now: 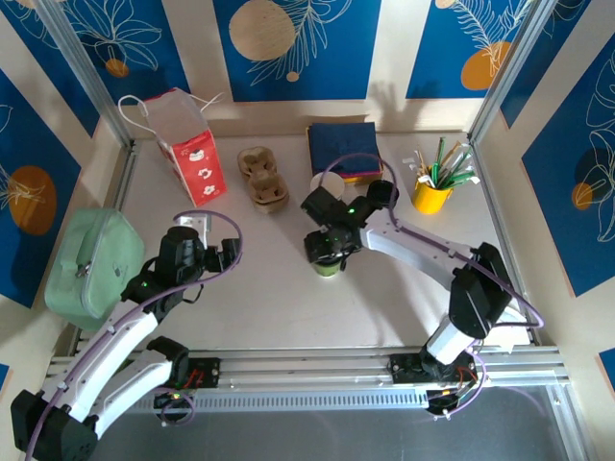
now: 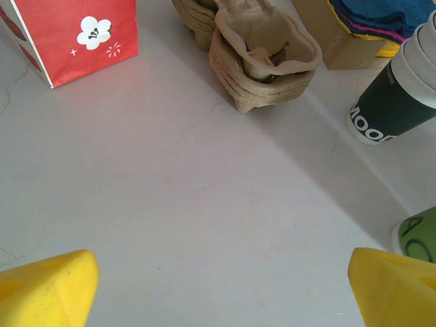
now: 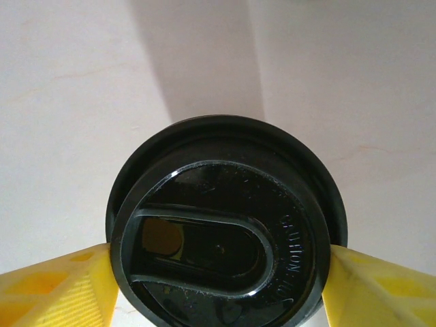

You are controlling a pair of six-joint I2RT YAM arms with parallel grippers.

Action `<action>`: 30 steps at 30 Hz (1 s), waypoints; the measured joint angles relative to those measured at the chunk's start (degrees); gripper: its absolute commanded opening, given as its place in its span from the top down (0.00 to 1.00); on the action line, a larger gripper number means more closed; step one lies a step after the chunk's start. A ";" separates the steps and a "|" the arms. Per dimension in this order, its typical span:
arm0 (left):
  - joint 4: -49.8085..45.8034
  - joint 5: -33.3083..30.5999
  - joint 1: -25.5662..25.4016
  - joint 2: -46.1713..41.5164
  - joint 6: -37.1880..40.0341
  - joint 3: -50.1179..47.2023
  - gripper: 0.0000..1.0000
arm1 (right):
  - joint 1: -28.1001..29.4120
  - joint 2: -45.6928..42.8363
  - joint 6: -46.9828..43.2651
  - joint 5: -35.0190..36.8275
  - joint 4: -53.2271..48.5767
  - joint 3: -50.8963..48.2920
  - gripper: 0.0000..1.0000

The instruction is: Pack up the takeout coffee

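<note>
While the overhead camera looks down on a pale bench (image 1: pixel 279 307), the right arm (image 1: pixel 432 254) reaches from its base at the near right. Its elbow is bent, its forearm stretches leftward to mid-bench, and its wrist is turned down. The right fingers (image 1: pixel 329 252) sit directly over the takeout coffee (image 1: pixel 329 270), a small cup with a green band, upright at mid-bench. The left arm (image 1: pixel 125 327) leans forward from the near left. The left fingers (image 1: pixel 192 235) hover over bare bench, well apart from the cup. Along the far edge stand a red paper bag (image 1: pixel 192 149), a cardboard cup carrier (image 1: pixel 262 178), a stack of white cups (image 1: pixel 322 182) just beside a navy box (image 1: pixel 344 149), and a yellow pot of sticks (image 1: pixel 432 192). A pale green case (image 1: pixel 93 267) lies at the left edge.

From the left wrist camera, the left fingers (image 2: pixel 48 286) are two yellow tips in the bottom corners, spread wide and holding nothing. Ahead are the red paper bag (image 2: pixel 75 37), the cardboard cup carrier (image 2: pixel 262 58) and the stack of white cups (image 2: pixel 392 95), which has a dark band. The green-banded base of the takeout coffee (image 2: pixel 419 235) sits at the right edge.

The right wrist camera looks straight down on the round black lid of the takeout coffee (image 3: pixel 225 218). The yellow right fingers (image 3: pixel 54 293) press against the lid's rim on both sides, closed on the cup.
</note>
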 measured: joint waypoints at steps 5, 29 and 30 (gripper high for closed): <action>0.00 0.20 0.22 0.00 0.00 0.00 0.06 | -8.87 -4.85 -0.76 -0.26 1.44 -5.18 0.27; 0.46 2.62 1.14 1.42 0.02 0.02 0.06 | -42.23 -9.51 -5.33 -2.84 7.23 -10.73 0.27; 0.44 2.71 1.18 1.42 0.02 0.02 0.06 | -42.99 -9.46 -5.33 -2.93 7.39 -10.71 0.27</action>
